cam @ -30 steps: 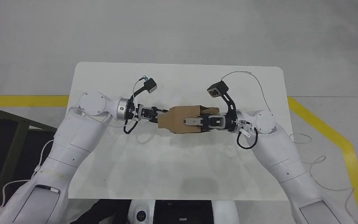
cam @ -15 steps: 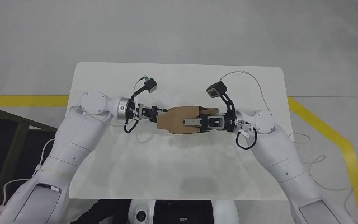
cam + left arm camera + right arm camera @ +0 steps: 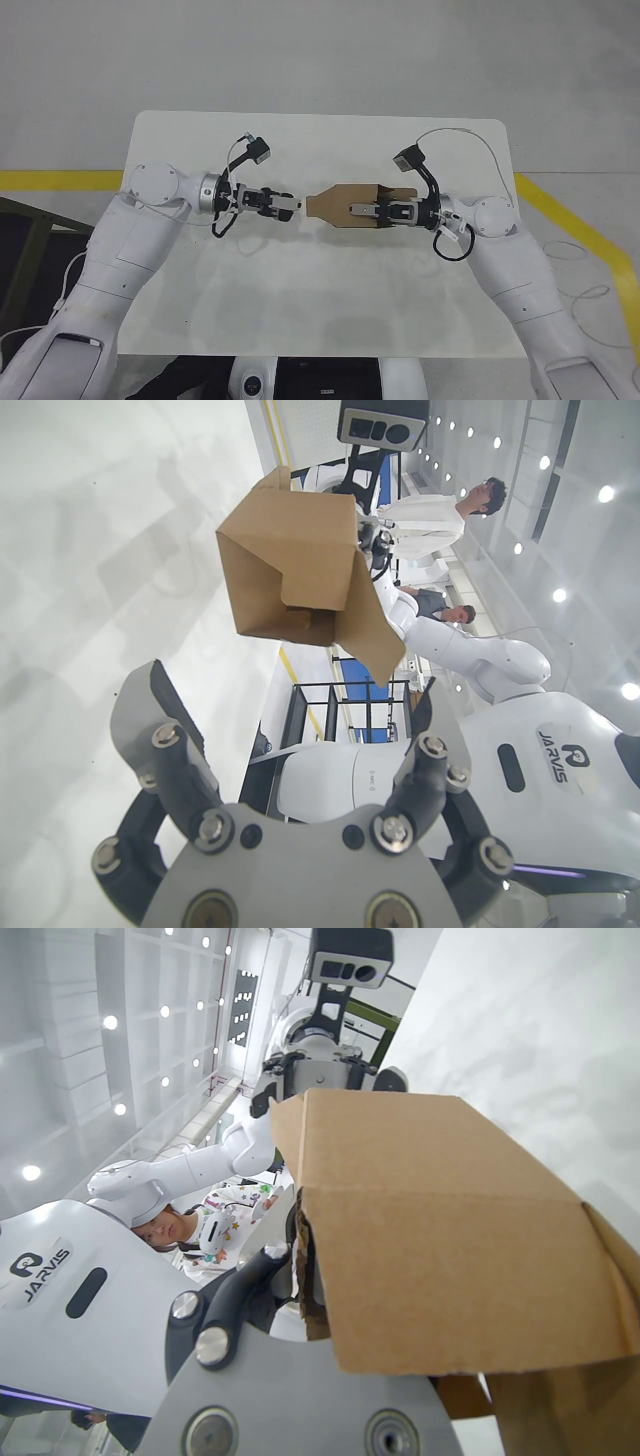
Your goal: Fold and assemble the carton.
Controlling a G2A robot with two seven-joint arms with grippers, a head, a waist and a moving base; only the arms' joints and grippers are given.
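The brown carton point(image 3: 345, 203) is held above the middle of the white table point(image 3: 330, 300). My right gripper point(image 3: 364, 210) is shut on its right end, and one dark finger point(image 3: 250, 1278) shows beside the carton wall point(image 3: 440, 1238). My left gripper point(image 3: 295, 204) hangs just left of the carton with a small gap between them. From the left wrist, the carton point(image 3: 295, 565) floats beyond my left gripper point(image 3: 292, 680), which is open with nothing between its fingers. The carton's near end is partly folded, and one flap point(image 3: 370, 625) sticks out loose.
The table top around the arms is bare white. A thin white cable point(image 3: 460, 140) loops over the table's far right corner. Yellow floor tape point(image 3: 60, 180) runs past both sides of the table.
The right arm has drawn the carton to the right and slightly down. The left gripper, earlier against the carton's left end, now stands apart from it.
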